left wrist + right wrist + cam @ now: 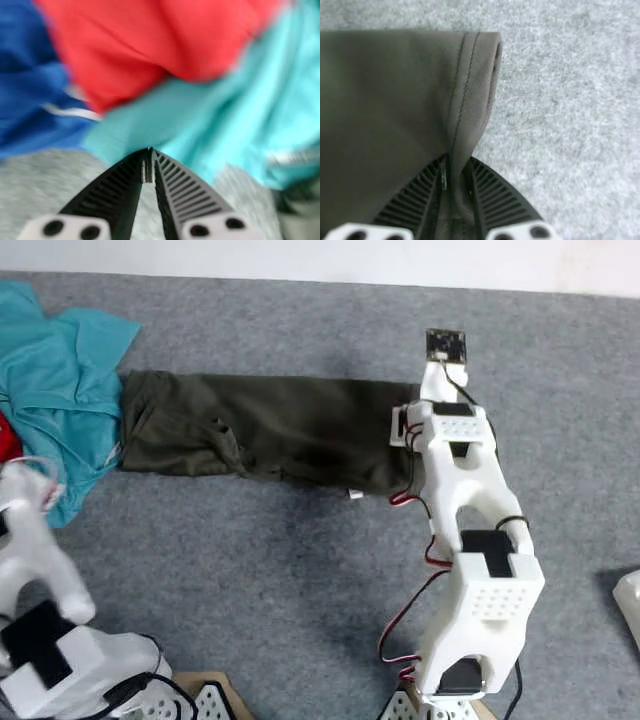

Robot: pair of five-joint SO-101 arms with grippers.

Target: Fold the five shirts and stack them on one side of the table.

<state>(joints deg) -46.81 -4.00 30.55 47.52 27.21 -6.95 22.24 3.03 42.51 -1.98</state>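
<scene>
The right fingers (492, 192) pinched the olive shirt (385, 100) by its hem, cloth spread ahead of them on the counter (570, 100) — the left fingers (172, 187) sat closed and empty, just short of the teal shirt (225, 115). Carrying the hem low and square would fold it evenly.

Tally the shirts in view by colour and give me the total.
1 olive green shirt
1 teal shirt
1 red shirt
1 blue shirt
Total: 4 shirts
</scene>
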